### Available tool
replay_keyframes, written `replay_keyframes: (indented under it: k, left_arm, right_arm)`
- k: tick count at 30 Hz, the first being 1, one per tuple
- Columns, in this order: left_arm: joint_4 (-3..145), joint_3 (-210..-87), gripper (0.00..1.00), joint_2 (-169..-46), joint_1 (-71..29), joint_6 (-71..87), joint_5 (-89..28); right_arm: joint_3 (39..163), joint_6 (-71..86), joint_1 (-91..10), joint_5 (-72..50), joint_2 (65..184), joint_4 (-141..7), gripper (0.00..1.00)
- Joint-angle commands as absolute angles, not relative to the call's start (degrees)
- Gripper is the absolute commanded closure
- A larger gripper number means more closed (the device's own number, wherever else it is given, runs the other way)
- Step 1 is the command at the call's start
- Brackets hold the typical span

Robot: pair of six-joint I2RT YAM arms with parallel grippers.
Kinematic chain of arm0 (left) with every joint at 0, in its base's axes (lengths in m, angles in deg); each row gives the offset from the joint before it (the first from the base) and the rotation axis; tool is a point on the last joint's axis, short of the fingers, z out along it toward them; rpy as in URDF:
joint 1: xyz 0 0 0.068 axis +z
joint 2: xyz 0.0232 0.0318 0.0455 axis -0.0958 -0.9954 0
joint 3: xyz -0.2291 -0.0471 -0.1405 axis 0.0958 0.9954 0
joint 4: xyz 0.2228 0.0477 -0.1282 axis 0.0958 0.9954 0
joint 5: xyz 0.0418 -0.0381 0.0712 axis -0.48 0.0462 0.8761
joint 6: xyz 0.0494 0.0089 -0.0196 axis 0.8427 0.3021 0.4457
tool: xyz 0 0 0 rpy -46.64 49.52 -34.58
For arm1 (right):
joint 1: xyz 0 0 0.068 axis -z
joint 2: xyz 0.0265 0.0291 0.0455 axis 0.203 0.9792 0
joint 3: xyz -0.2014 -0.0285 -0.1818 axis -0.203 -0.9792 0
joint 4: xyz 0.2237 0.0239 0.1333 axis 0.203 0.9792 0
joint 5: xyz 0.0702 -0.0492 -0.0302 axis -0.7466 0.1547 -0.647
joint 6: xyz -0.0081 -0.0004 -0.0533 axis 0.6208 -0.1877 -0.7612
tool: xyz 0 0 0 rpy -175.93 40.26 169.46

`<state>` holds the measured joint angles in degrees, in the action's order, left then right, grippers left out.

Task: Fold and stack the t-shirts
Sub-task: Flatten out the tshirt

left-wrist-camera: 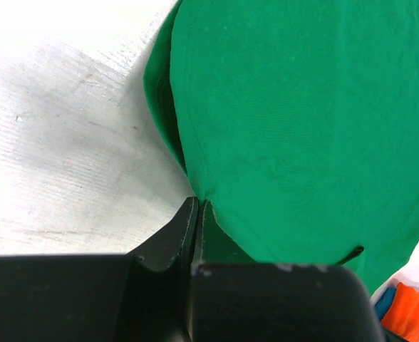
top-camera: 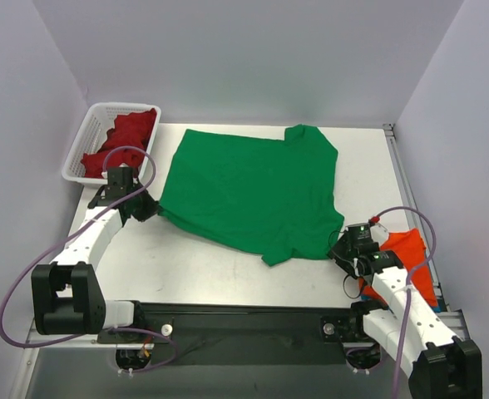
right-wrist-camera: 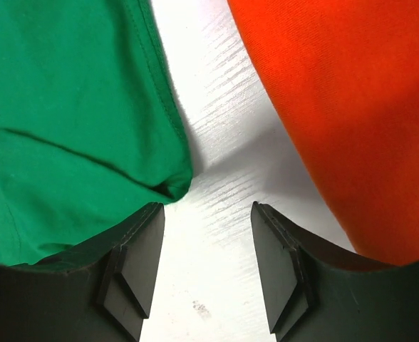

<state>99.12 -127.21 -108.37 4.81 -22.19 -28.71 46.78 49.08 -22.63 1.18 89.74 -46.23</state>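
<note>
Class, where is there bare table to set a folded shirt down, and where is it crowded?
Bare: the near strip of table between the green t-shirt and the base rail, and the far right side beside it. Crowded: the slim gap between green and orange t-shirt, where the right gripper sits.

We lose the green shirt [left-wrist-camera: 288, 121] off the top and right edges of the left wrist view, its corner hidden between the left gripper's [left-wrist-camera: 197, 204] pressed fingers. At five o'clock on the table, the right arm [top-camera: 402, 303] covers part of the orange shirt [top-camera: 409, 251]. The blue sliver [left-wrist-camera: 384, 303] is too small to identify.
</note>
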Motion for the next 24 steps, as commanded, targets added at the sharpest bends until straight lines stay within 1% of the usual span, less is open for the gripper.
replay_keyframes:
  k: [1, 9, 12, 19, 22, 24]
  left_arm:
    - [98.8, -127.8, 1.00, -106.3, 5.1, -21.3, -28.8]
    - [98.5, -127.4, 1.00, -106.2, 5.2, -21.3, -29.1]
    - [98.4, -127.2, 1.00, -106.2, 5.2, -21.3, -29.2]
    - [98.4, -127.1, 1.00, -105.8, 5.2, -21.2, -29.5]
    - [98.2, -127.0, 1.00, -105.8, 5.1, -21.3, -29.7]
    - [98.1, -126.8, 1.00, -105.8, 5.2, -21.3, -29.8]
  right_arm:
    - [45.5, 49.9, -22.4, 1.7, 91.8, -48.6, 0.48]
    - [46.1, 52.7, -21.8, 1.3, 96.9, -53.2, 0.49]
    - [46.6, 53.5, -21.6, 1.6, 98.5, -54.0, 0.52]
    - [46.1, 55.9, -20.8, 1.4, 98.8, -56.0, 0.54]
    - [46.2, 56.3, -20.7, 0.7, 100.7, -56.7, 0.58]
    - [45.7, 56.4, -20.7, -0.7, 101.5, -58.1, 0.63]
